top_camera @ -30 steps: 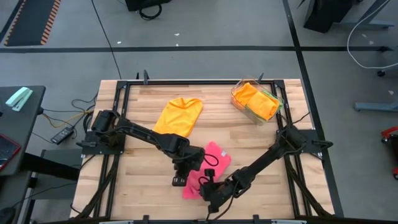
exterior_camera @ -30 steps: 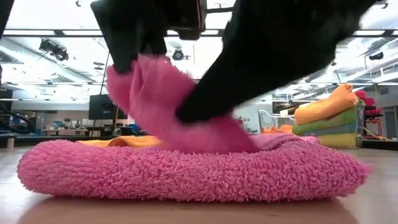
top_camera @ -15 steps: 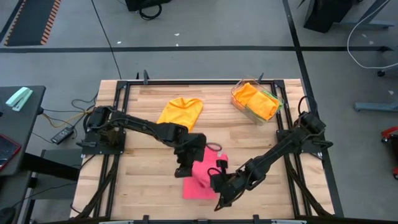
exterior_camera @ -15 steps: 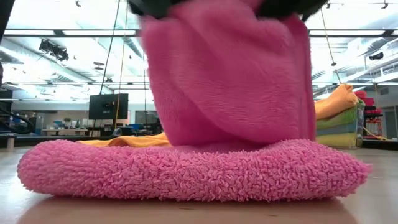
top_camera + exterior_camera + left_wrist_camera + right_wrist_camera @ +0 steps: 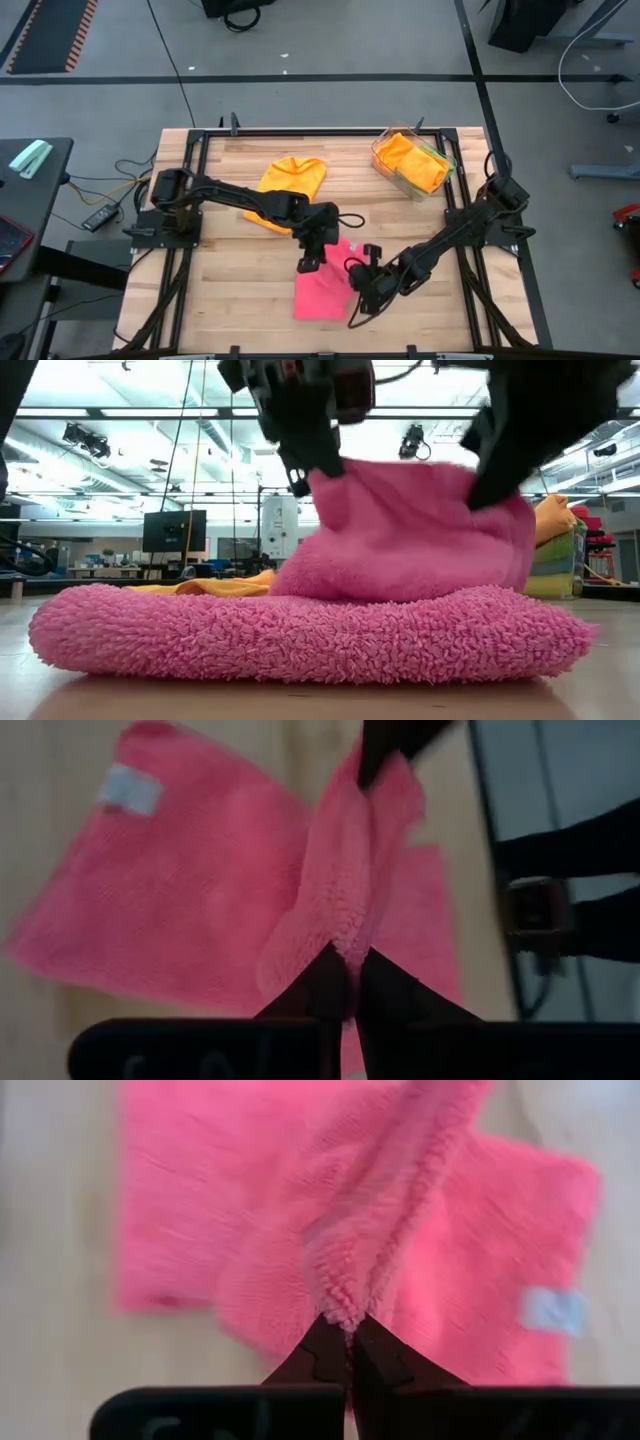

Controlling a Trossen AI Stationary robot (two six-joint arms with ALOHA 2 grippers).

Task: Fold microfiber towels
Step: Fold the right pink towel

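A pink microfiber towel (image 5: 322,290) lies near the table's front edge with its lower layer flat on the wood (image 5: 300,635). Its upper part is raised into a ridge between my two grippers. My left gripper (image 5: 308,262) is shut on the ridge's left end. My right gripper (image 5: 357,290) is shut on its right end. In the low view the left gripper (image 5: 305,478) and the right gripper (image 5: 482,488) hold the cloth up from above. An orange-yellow towel (image 5: 290,180) lies flat farther back. My left gripper pinches a bunched edge of the pink towel (image 5: 340,945) between its two fingers, slanting down from the far left. The cloth runs from there as a raised ridge toward the other gripper and sags onto the layer below. My right gripper pinches the bunched edge of the pink towel (image 5: 345,1302) between its two fingertips, slanting down from the right. That end is lifted off the lower layer, and the cloth between the two holds hangs slack.
A clear tray (image 5: 385,150) with folded orange, yellow and green towels stands at the back right, seen also in the low view (image 5: 555,555). Bare wood (image 5: 220,280) lies left of the pink towel.
Both grippers have risen and gone toward the table's far edge and a little right, still shut on the pink towel. The held edge was lifted high, then carried back over the lower layer, which stayed flat on the table.
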